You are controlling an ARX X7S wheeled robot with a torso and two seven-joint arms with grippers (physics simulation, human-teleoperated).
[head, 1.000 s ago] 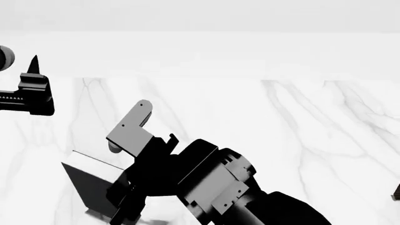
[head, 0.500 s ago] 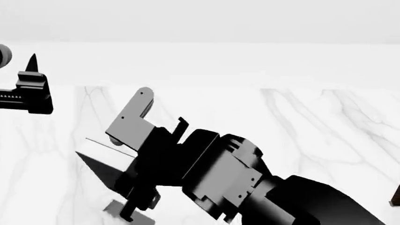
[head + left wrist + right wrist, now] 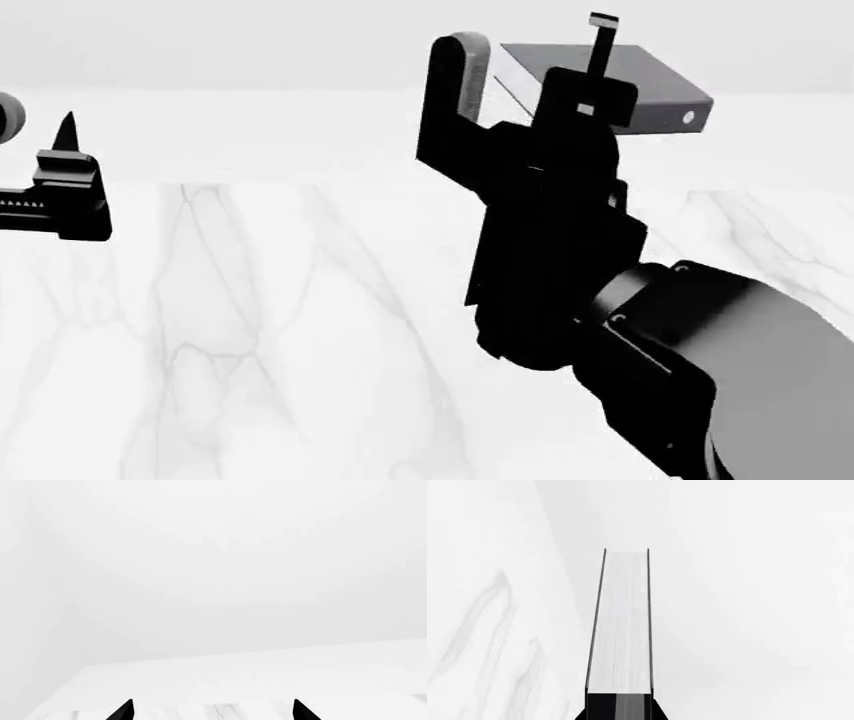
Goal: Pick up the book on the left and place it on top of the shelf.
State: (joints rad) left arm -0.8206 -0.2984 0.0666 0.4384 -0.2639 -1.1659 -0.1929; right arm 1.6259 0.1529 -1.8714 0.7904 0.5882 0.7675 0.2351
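Note:
My right gripper [image 3: 561, 70] is shut on the dark hardcover book [image 3: 627, 85] and holds it high above the white marble table [image 3: 267, 300], lying roughly flat with its spine's small white dot toward the right. In the right wrist view the book's white page edges [image 3: 620, 625] run away from the jaws, which clamp the covers on both sides. My left gripper [image 3: 60, 180] is at the far left, open and empty; its two dark fingertips [image 3: 123, 711] show spread apart over the table. The shelf is out of view.
The marble table's far edge [image 3: 427, 95] meets a plain white wall. A table corner [image 3: 83, 669] shows in the left wrist view. The two light books are not in view.
My right arm has lifted the book from low over the table at the lower left up to the top centre-right, and turned it from tilted to roughly flat. The left arm has stayed still.

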